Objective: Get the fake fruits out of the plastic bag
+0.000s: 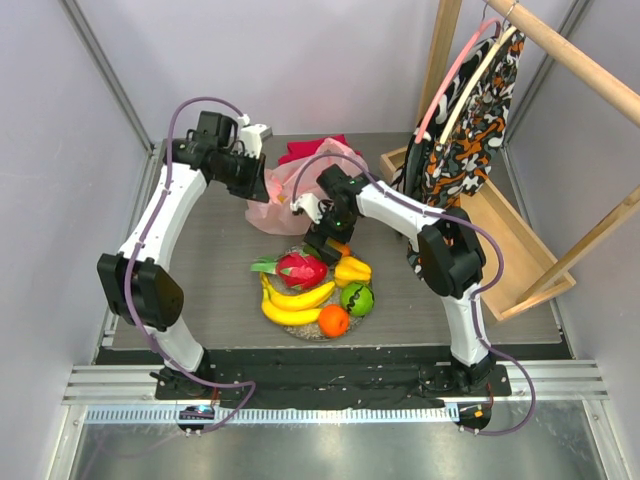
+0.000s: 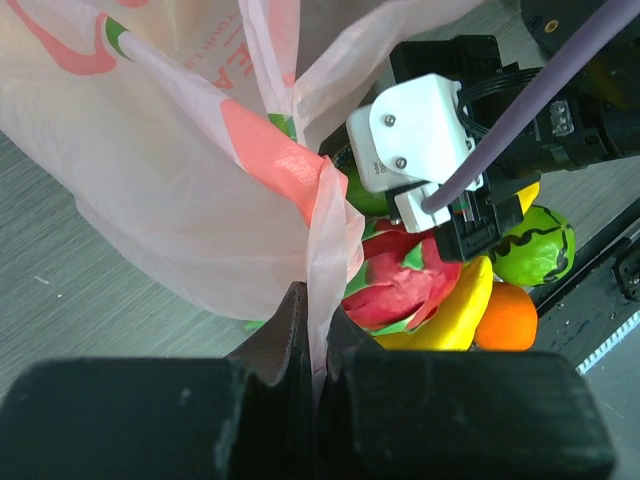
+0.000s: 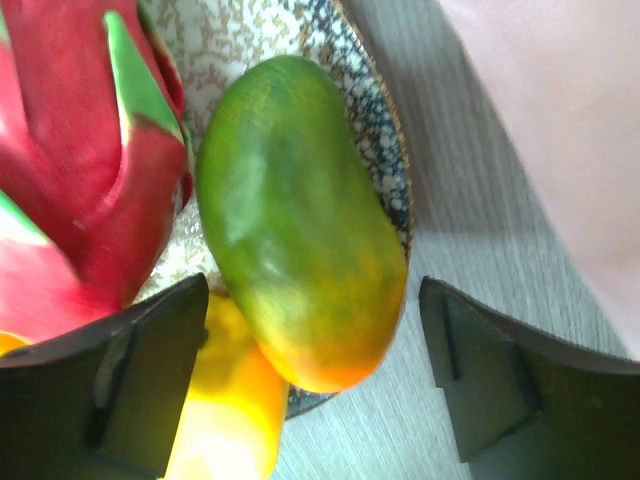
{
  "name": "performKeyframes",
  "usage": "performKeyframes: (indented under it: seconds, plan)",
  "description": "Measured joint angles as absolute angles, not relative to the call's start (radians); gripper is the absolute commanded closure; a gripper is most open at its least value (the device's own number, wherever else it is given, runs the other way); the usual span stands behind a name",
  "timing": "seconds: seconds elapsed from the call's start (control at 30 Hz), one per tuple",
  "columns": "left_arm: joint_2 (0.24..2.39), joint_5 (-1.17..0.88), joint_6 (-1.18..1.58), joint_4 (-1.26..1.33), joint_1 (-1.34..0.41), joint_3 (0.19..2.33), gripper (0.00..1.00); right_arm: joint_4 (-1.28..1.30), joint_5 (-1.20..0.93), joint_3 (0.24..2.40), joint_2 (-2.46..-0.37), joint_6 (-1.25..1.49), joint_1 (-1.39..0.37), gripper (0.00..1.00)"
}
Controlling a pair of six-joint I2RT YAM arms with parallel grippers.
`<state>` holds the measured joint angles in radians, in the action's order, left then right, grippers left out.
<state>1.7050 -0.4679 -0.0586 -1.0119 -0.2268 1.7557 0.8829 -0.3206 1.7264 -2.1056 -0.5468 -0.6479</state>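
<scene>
Two faint letters [image 2: 215, 58] on the plastic bag [image 2: 150, 200] resemble "EA".

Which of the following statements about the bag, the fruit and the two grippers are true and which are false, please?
1. The left gripper is shut on the plastic bag. True.
2. The right gripper is clamped tight on the mango. False: its jaws stand open with the mango between them.
3. The dragon fruit lies on the plate. True.
4. The orange is inside the bag. False: it sits at the plate's near edge, beside the small watermelon.
5. The red cloth lies on the plate. False: it lies at the far side of the table, behind the bag.
</scene>
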Motion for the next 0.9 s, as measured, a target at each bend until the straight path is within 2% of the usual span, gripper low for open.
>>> performKeyframes:
  seconds: [0.4,0.63,0.8,0.83,0.9]
  plan:
    - [1.716,-0.482,-0.055,-1.011,-0.227,1.770,0.96,0.979,-0.316,1.897,-2.094,-0.556,-0.610,0.00]
    - [1.677,-0.481,-0.059,-1.012,-0.227,1.710,0.96,0.955,-0.349,1.899,-1.934,-0.564,-0.578,0.09]
    - [1.626,-0.481,-0.064,-1.020,-0.227,1.652,0.96,0.720,-0.322,1.813,-1.791,-0.529,-0.570,0.28]
    - [1.621,-0.482,-0.064,-1.023,-0.227,1.647,0.96,0.684,-0.316,1.805,-1.789,-0.526,-0.570,0.36]
    - [1.608,-0.484,-0.066,-1.024,-0.227,1.630,0.96,0.599,-0.299,1.791,-1.809,-0.514,-0.570,0.43]
